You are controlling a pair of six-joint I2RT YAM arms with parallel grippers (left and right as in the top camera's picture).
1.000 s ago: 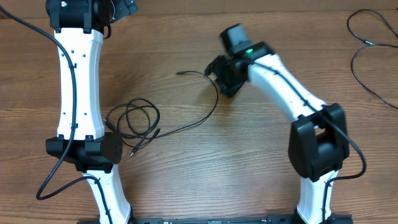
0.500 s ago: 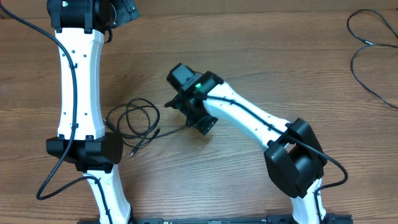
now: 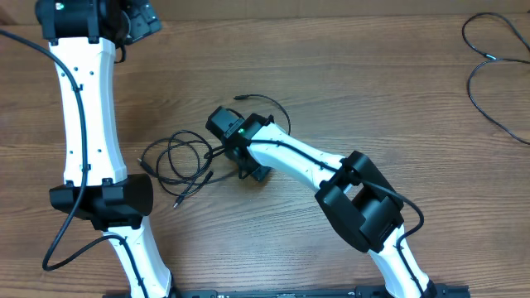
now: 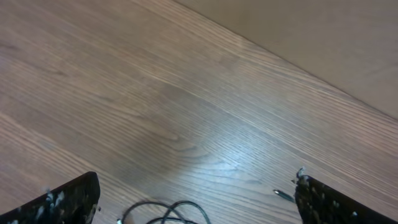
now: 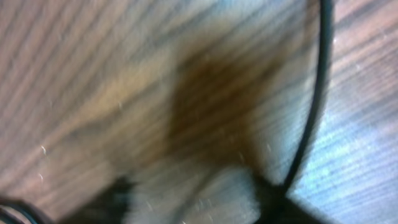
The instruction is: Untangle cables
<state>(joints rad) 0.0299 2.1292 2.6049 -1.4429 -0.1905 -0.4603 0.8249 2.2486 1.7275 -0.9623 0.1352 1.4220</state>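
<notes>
Cables (image 3: 178, 157) in loose, overlapping black loops on the wooden desk (image 3: 348, 74), left of centre; one strand (image 3: 281, 116) arcs up past the right arm's wrist. Only the overhead view shows both arms. The right end effector (image 3: 252, 170) is lowered to the desk just beside the loops' right edge. The left end effector (image 3: 141, 18) is well apart, at the far left corner. A second black cord (image 3: 489, 62) lies near the far right corner.

Left wrist view: fingers (image 4: 62, 202) spread wide with nothing between them; the top of the loops and a small plug (image 4: 283, 195) show at the lower edge.

Right wrist view: blurred and close to the desk, with one cable length (image 5: 318, 93) crossing at right. The right end effector is partly open.
</notes>
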